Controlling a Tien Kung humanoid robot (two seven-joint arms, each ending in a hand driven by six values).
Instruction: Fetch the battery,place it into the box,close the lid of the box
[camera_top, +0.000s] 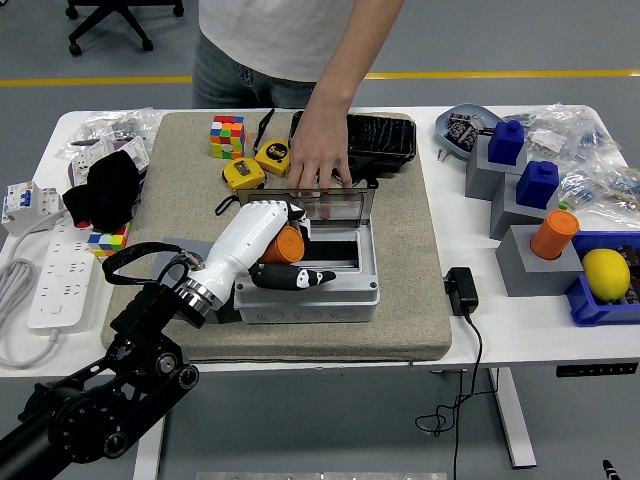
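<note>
My left hand (283, 252), white with black fingertips, is shut on an orange cylindrical battery (285, 245) and holds it over the left part of the grey box (330, 292). The box sits on the beige mat with its clear lid (338, 207) standing open at the back. A person's hand (320, 150) rests on top of the lid and holds it up. My right hand is out of view.
Two yellow tape measures (256, 165), a Rubik's cube (227, 135) and a black tray (380, 135) lie behind the box. A black cloth (105, 190) and power strip (55, 270) are at left. Grey stands with blue and orange pieces (530, 210) and a lemon (606, 273) are at right.
</note>
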